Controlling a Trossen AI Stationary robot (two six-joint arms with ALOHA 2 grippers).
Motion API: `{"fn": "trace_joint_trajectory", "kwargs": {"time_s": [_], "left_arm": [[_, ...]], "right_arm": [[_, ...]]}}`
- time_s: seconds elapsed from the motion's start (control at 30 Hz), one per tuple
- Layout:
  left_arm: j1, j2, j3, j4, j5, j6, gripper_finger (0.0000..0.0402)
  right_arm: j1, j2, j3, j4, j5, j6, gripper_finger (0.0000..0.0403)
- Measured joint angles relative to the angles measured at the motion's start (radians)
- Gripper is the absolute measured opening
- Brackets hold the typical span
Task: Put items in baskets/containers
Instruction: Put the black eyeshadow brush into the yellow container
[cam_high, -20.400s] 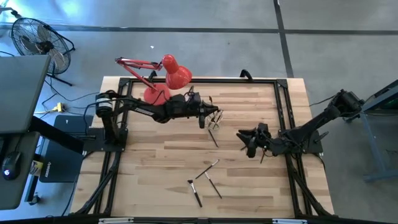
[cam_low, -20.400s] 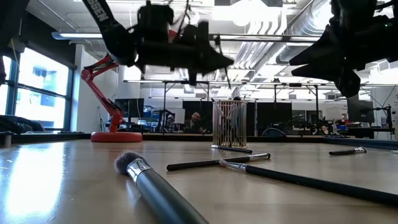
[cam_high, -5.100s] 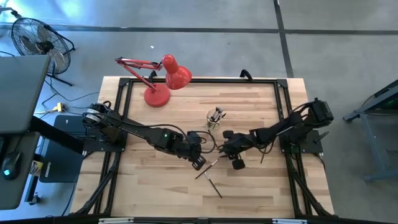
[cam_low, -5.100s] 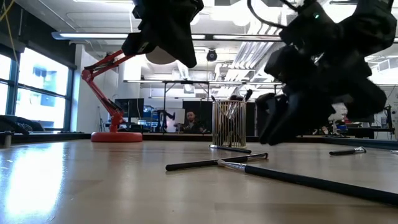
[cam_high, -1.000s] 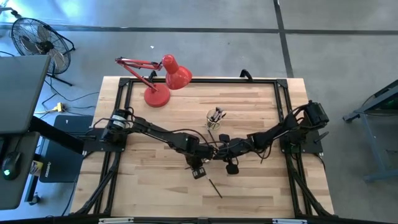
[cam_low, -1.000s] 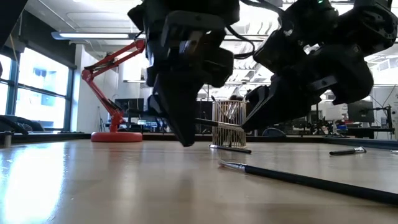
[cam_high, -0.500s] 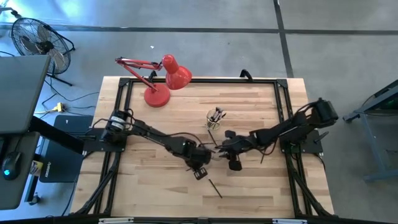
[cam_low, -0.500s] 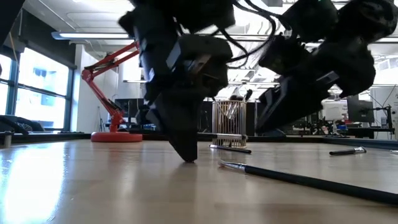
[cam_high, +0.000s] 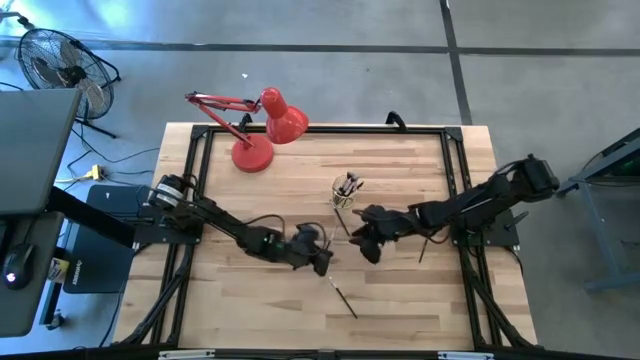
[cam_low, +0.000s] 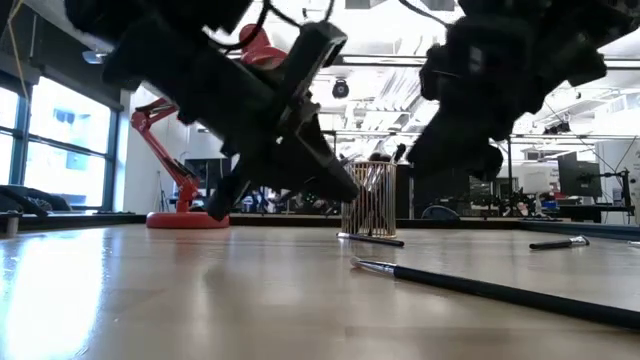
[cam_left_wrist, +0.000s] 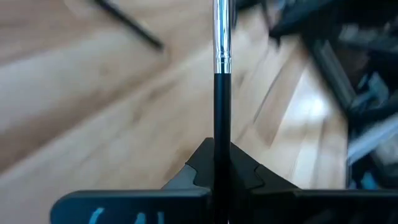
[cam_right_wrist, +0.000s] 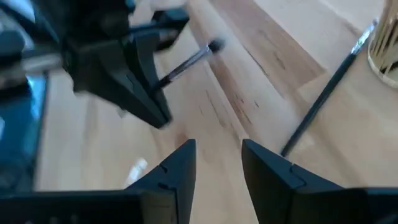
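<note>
My left gripper (cam_high: 322, 262) is near the table's middle, shut on a thin black brush (cam_left_wrist: 221, 93) with a silver ferrule. In the right wrist view the same brush (cam_right_wrist: 186, 65) sticks out of it, clear of the wood. My right gripper (cam_high: 362, 245) hangs open just to its right, with nothing between its fingers (cam_right_wrist: 180, 165). The small gold wire cup (cam_high: 344, 195) stands farther back with several brushes upright in it. One loose brush (cam_high: 343, 222) lies beside the cup. Another (cam_high: 345, 299) lies nearer the front edge. My left gripper pinches the brush's black handle (cam_left_wrist: 221, 152) between its two fingers. The brush runs along the fingers and sticks out forward past their tips, ferrule end away. The fingers come from the table's left, slanting down. The brush is lifted clear of the table.
A red desk lamp (cam_high: 255, 150) stands at the far left corner. A black frame (cam_high: 455, 190) runs along the table's edges. Another brush (cam_low: 558, 242) lies off to the right in the low view. Bare wood (cam_high: 250, 300) lies toward the near left.
Both grippers were together at the brush a second ago. My right gripper has come away from it, rising and moving toward the table's right. My left gripper, then pointing steeply down, has rolled and tipped up to a shallower slant, keeping the brush clear of the table.
</note>
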Motion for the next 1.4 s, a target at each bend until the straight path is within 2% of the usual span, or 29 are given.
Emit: {"fn": "trace_joint_trajectory", "kwargs": {"time_s": [0.1,0.23,0.43,0.57,0.8,1.1,1.4], "left_arm": [[0.001,-0.001,-0.010,0.131,-0.037,-0.015,0.0003],[0.002,0.000,-0.002,0.114,-0.062,-0.022,0.0003],[0.002,0.000,0.033,0.113,-0.118,-0.023,0.0003],[0.002,0.000,0.064,0.103,-0.137,-0.024,0.0004],[0.003,0.000,0.083,0.092,-0.227,-0.020,0.0003],[0.013,0.001,0.121,0.086,-0.247,-0.013,0.0003],[0.045,0.001,0.221,-0.065,-0.205,0.037,0.0004]], "right_arm": [[-0.022,0.024,0.000,0.111,-0.003,0.123,0.0124],[-0.041,0.025,0.000,0.205,0.004,0.194,0.0124],[-0.049,0.025,0.000,0.245,0.018,0.249,0.0124],[-0.049,0.025,0.000,0.271,0.024,0.254,0.0125],[-0.049,0.025,0.000,0.307,0.026,0.250,0.0125],[-0.049,0.025,0.000,0.328,0.049,0.241,0.0125],[-0.049,0.025,0.000,0.333,0.044,0.207,0.0124]]}}
